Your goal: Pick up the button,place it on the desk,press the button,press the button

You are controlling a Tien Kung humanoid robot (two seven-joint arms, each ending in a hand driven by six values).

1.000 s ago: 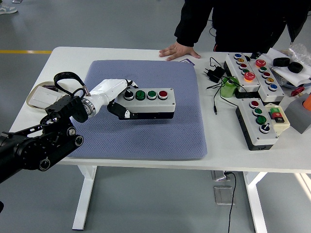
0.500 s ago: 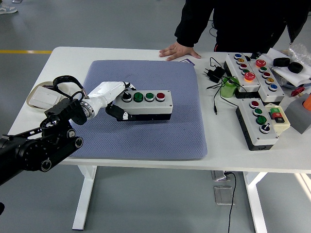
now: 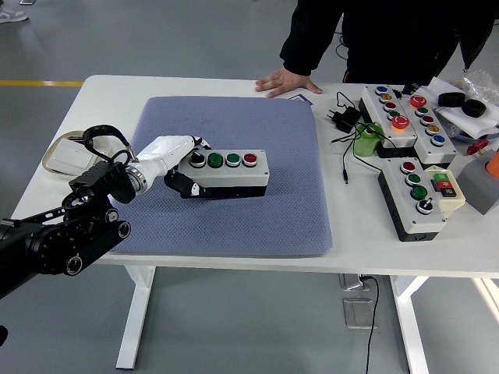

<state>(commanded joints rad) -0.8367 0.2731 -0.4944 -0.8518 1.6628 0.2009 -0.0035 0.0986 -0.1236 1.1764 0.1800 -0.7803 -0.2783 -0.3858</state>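
Black jointed left arm [image 3: 54, 238] with round screws, ending in a white hand [image 3: 173, 158].

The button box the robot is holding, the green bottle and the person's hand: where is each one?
button box [image 3: 231, 170], head view, on its grey front face under the buttons.
green bottle [image 3: 366, 141], head view, on the middle of its body.
person's hand [image 3: 287, 81], head view, on the back of the hand lying flat on the table.

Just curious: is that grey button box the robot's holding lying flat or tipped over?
Flat, buttons facing up: the button box is held level just above the blue mat, the left hand gripping its left end.
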